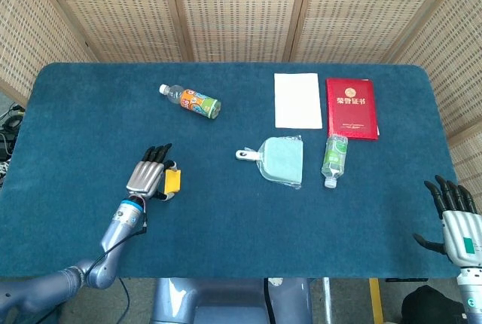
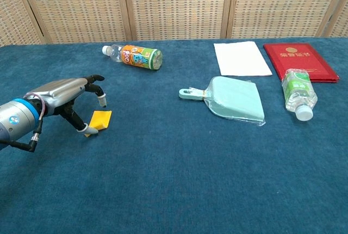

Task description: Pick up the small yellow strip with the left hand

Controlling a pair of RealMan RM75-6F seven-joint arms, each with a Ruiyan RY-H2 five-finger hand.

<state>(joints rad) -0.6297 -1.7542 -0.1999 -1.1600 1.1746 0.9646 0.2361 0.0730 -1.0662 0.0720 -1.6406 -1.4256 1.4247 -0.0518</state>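
Yellow strip [image 2: 99, 120] is on the blue tablecloth [image 2: 174, 179] at about 8 o'clock from the dustpan [image 2: 235, 99], its near end lifted by the thumb of the left hand [image 2: 65, 100], far end apparently still on the cloth. Right hand [image 1: 456, 218] sits off the table edge at about 4 o'clock, fingers spread, holding nothing. At 12 to 1 o'clock of the strip lies the orange bottle [image 2: 135, 56]; white paper [image 2: 241, 58], red booklet [image 2: 300, 60] and green bottle [image 2: 298, 92] are well apart from it.
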